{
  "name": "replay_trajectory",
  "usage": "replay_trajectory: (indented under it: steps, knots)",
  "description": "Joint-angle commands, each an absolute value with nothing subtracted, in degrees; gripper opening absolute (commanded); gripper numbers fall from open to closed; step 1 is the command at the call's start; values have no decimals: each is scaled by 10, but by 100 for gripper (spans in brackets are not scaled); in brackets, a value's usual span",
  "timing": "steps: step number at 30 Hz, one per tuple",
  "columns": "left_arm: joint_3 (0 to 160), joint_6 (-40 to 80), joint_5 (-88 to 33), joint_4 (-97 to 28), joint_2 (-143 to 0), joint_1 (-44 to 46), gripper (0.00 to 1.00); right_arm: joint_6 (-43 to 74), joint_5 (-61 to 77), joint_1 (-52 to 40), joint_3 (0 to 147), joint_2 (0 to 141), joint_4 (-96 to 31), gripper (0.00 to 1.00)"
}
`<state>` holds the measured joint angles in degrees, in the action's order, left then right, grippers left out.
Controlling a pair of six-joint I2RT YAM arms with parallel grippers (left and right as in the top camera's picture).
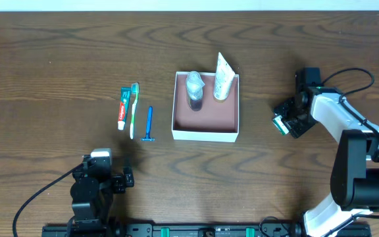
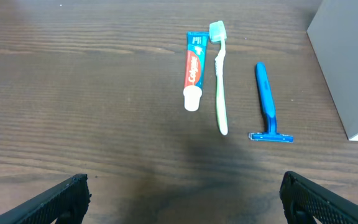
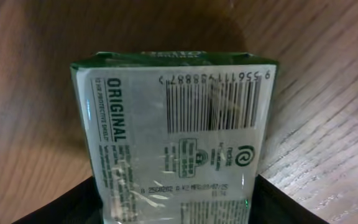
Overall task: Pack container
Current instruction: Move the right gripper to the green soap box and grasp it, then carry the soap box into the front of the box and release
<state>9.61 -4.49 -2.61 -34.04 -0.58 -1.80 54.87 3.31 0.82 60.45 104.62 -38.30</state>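
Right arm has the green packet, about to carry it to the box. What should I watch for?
The tube and bottle stand on end at the container's far wall; a low sweep with the packet may topple them.
The right gripper seems to hold the packet by one end, so it might swing or slip in the jaws.
Coming in low, it could catch the container's right wall.

The container [image 1: 206, 117] sits in the middle; a bottle [image 1: 195, 89] and a tube [image 1: 222, 79] stand side by side in its far half, the tube on the right; left of the container lie a razor [image 1: 149, 124], a toothbrush [image 1: 134, 108], then toothpaste [image 1: 122, 108] farthest left; well to the right, a packet [image 3: 179, 124] sits between the fingers of the right gripper [image 1: 283, 123].
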Motion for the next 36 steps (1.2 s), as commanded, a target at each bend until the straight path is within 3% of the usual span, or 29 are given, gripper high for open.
replay_trajectory:
  steps: [1, 5, 23, 36]
  knots:
    - [94, -40, -26, -338, -2, -16, 98, 555, 57, 12, 591, 1077, -382, 64]
    - [94, -40, -26, -338, -2, -16, 98, 542, 56, 12, 591, 1076, -384, 63]
    - [94, -40, -26, -338, -2, -16, 98, 339, -35, -14, 593, 987, -447, 39]
    - [94, -40, -26, -338, -2, -16, 98, 241, -39, -158, 619, 777, -491, 34]
